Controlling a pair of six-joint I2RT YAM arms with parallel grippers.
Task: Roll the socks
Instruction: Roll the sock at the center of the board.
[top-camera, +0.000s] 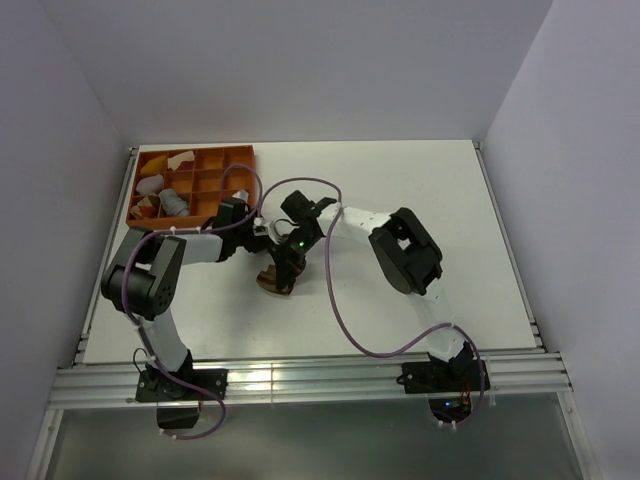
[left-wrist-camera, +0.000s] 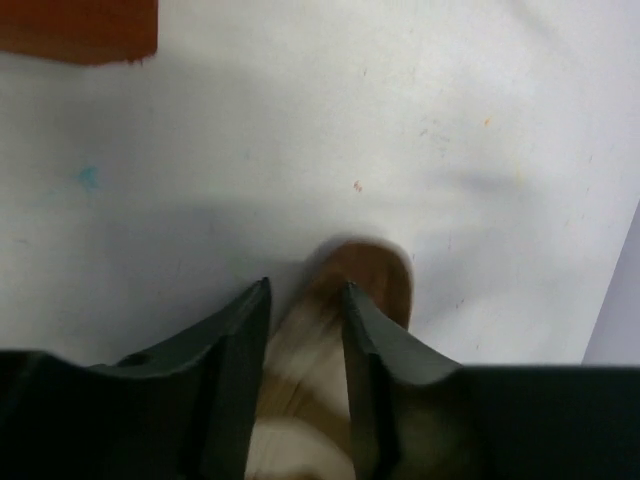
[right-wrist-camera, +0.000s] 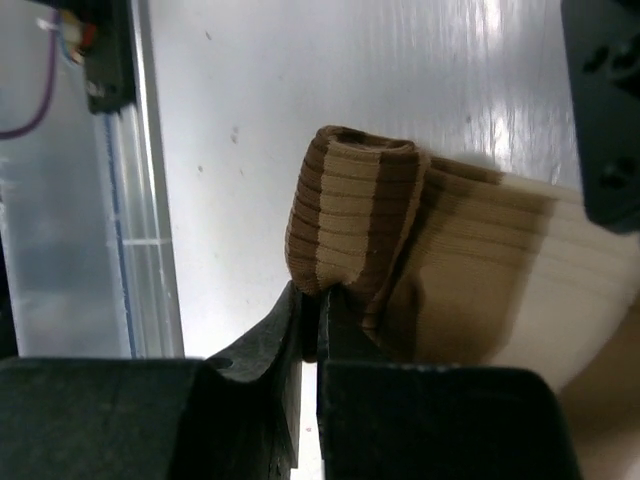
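The brown sock (top-camera: 272, 282) with pale stripes lies partly rolled on the white table, both arms meeting over it. In the left wrist view my left gripper (left-wrist-camera: 305, 295) is opening at the brown sock (left-wrist-camera: 378, 280). Its fabric fills the gap between the fingers, and its brown end spreads out beyond the tips. In the right wrist view my right gripper (right-wrist-camera: 318, 292) is shut on the lower edge of the sock's rolled, ribbed end (right-wrist-camera: 350, 210). The grey sock (top-camera: 172, 203) lies in the orange tray.
The orange compartment tray (top-camera: 200, 152) stands at the back left, holding white and yellow cloth pieces; its corner (left-wrist-camera: 80, 30) shows in the left wrist view. A metal rail (right-wrist-camera: 140, 200) runs along the table's near edge. Purple cables loop off both arms.
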